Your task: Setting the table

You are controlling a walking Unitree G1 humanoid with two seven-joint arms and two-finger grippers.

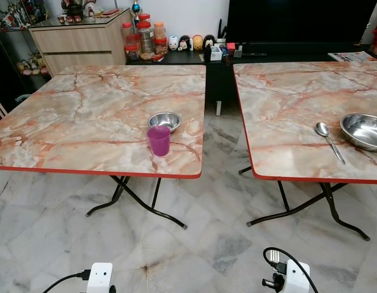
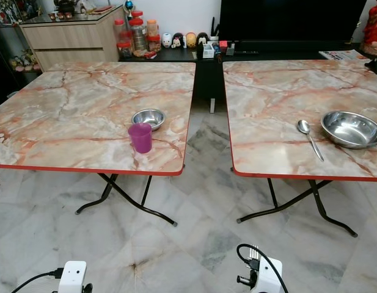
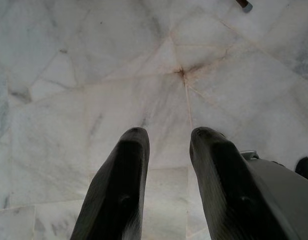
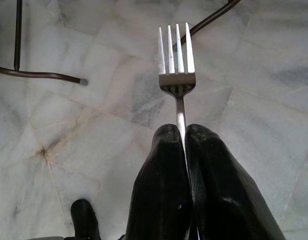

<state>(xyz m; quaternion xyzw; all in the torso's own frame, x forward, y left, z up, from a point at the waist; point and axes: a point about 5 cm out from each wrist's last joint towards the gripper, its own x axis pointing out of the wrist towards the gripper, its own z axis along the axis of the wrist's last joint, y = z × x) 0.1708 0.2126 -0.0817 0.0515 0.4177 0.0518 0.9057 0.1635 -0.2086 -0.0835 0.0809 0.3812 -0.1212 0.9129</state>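
Observation:
My right gripper (image 4: 183, 132) hangs low over the floor, shut on the handle of a metal fork (image 4: 176, 60) whose tines point away from me. Beside it my left gripper (image 3: 167, 142) is open and holds nothing above the marble tiles. On the left table (image 1: 84, 116) stand a purple cup (image 1: 159, 140) and, just behind it, a small steel bowl (image 1: 164, 120). The right table (image 1: 298, 104) carries a larger steel bowl (image 1: 363, 131) near its front edge, with a spoon (image 1: 330, 141) lying to its left.
A gap of marble floor (image 1: 222, 146) runs between the two tables. Black folding legs (image 1: 139, 201) spread under each table. Behind them are a dark low cabinet (image 1: 194, 58) with jars and figurines and a wooden sideboard (image 1: 78, 39).

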